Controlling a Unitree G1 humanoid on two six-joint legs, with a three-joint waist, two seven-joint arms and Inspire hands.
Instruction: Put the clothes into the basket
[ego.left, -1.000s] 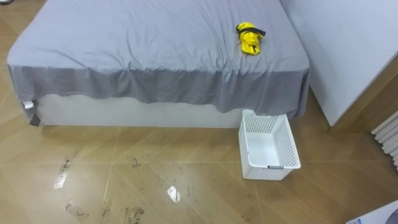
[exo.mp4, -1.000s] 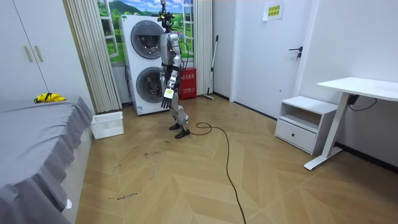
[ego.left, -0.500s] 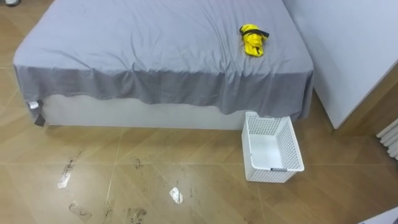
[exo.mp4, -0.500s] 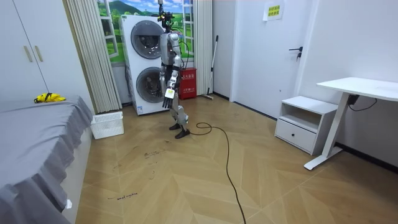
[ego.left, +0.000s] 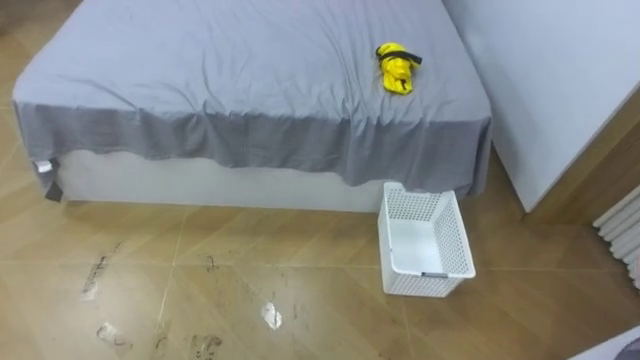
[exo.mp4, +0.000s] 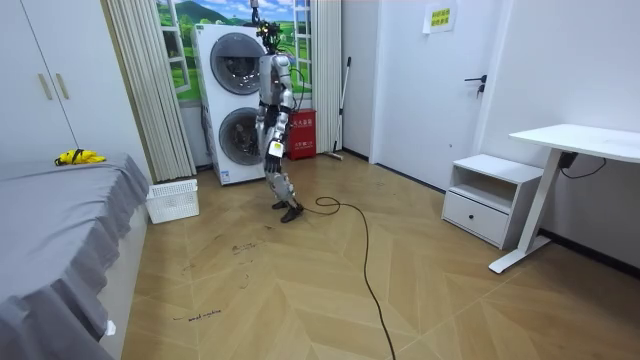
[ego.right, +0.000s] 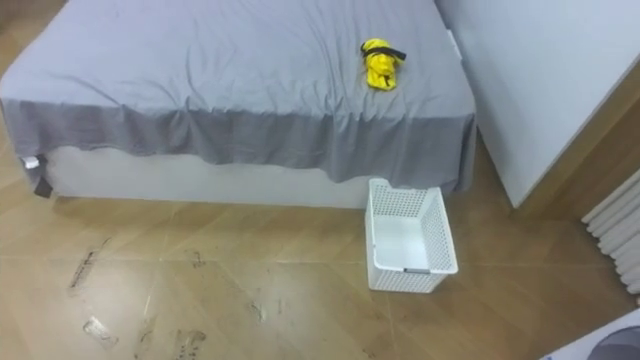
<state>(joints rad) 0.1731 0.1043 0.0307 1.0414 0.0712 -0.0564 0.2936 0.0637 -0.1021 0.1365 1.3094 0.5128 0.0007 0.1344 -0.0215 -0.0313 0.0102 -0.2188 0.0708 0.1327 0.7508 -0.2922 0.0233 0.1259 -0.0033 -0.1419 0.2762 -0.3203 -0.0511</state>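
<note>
A bunched yellow garment with a black band (ego.left: 396, 67) lies on the grey-sheeted bed (ego.left: 230, 90), towards its near right corner. A white perforated basket (ego.left: 425, 284) stands on the wooden floor by the bed's near right corner, with nothing in it. In the room view I stand a few metres from the bed, in front of the stacked washing machines (exo.mp4: 235, 100), facing the bed. My left hand (exo.mp4: 272, 150) hangs at my side there. The garment (exo.mp4: 80, 157) and the basket (exo.mp4: 172, 200) are at the room view's left.
A tall white cabinet side (ego.left: 560, 80) rises right of the bed, with a curtain (ego.left: 622, 225) beyond it. Scuff marks dot the floor before the bed. A small white cabinet (exo.mp4: 490, 195) and a desk (exo.mp4: 575, 145) stand at the room view's right.
My legs have shifted in a step in the room view. The eye view swayed left, then back right. The garment and the basket have not moved.
</note>
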